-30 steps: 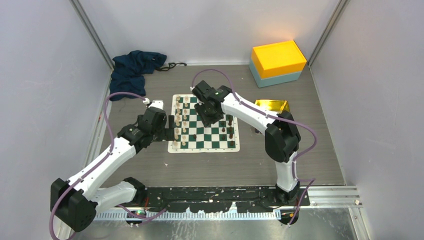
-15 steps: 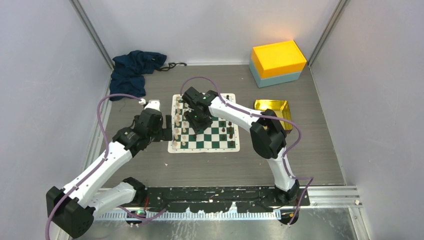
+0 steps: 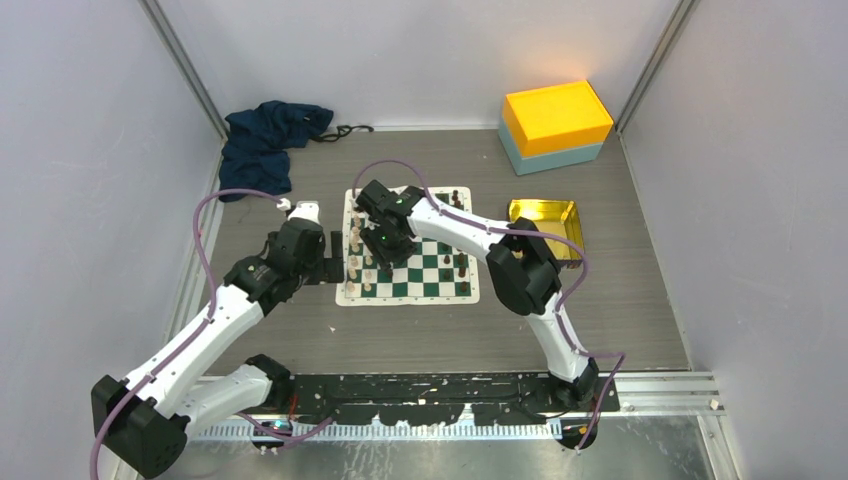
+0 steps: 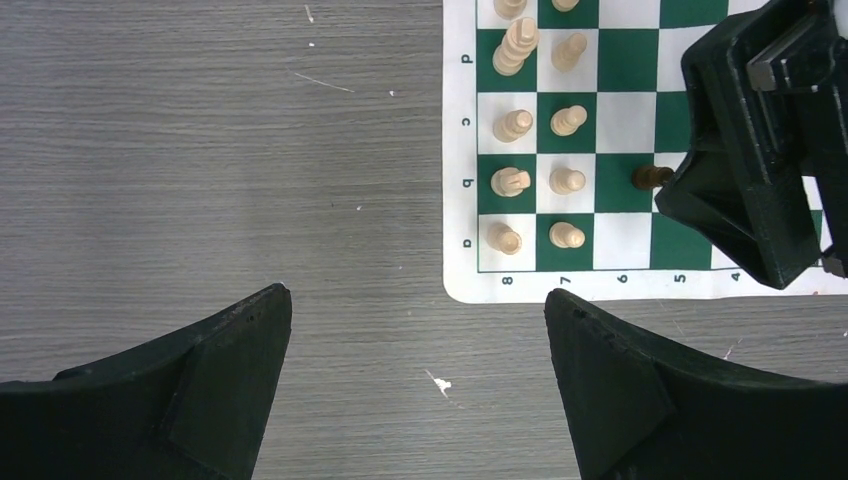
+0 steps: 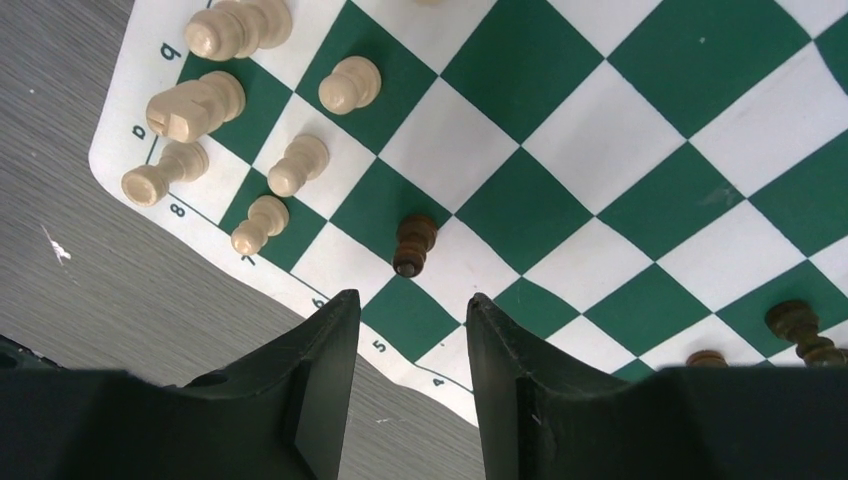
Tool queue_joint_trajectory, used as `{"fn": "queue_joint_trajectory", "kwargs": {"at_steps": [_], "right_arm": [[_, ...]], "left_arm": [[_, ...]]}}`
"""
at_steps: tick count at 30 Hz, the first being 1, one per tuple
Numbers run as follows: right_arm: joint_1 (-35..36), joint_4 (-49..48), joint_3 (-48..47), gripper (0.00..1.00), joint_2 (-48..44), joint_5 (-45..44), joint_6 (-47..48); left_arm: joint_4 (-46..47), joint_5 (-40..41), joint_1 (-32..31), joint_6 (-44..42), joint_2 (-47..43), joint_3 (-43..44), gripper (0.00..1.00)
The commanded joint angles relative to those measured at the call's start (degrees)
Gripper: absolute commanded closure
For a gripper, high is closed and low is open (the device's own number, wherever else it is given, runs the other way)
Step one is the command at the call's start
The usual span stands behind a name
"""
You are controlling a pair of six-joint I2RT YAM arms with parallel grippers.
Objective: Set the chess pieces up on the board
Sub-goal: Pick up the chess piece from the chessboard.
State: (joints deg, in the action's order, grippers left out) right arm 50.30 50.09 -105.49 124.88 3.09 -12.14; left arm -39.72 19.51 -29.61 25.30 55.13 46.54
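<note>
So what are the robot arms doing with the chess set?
They are setting up a chess game on the board. The right claw hangs open right by a lone dark pawn near the cream pieces, not holding it. The left claw hovers open over the table beside the board's edge, holding nothing.

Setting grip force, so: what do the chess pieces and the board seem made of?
The cream pieces and the dark pawn look like wood or plastic, smooth with a soft sheen; which, I cannot tell. The board looks like a thin printed mat, perhaps vinyl: flat, rounded corner.
</note>
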Motion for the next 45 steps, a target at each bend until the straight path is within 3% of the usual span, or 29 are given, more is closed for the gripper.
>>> {"fn": "queue_joint_trajectory", "kwargs": {"at_steps": [1, 13, 35, 45], "right_arm": [[0.36, -1.60, -3.29, 0.50, 0.58, 0.46, 0.67], [0.34, -1.89, -3.58, 0.53, 2.28, 0.18, 0.63], [0.34, -1.48, -4.57, 0.68, 3.67, 0.47, 0.65], [0.32, -1.35, -4.19, 0.87, 3.33, 0.31, 0.69]], "left_arm": [[0.70, 1.12, 0.42, 0.22, -1.34, -0.21, 0.02], [0.88, 1.07, 0.54, 0.14, -1.35, -0.24, 0.02], [0.89, 1.23, 0.60, -0.34, -0.91, 0.13, 0.02], [0.85, 1.28, 0.69, -0.43, -0.95, -0.05, 0.01]]}}
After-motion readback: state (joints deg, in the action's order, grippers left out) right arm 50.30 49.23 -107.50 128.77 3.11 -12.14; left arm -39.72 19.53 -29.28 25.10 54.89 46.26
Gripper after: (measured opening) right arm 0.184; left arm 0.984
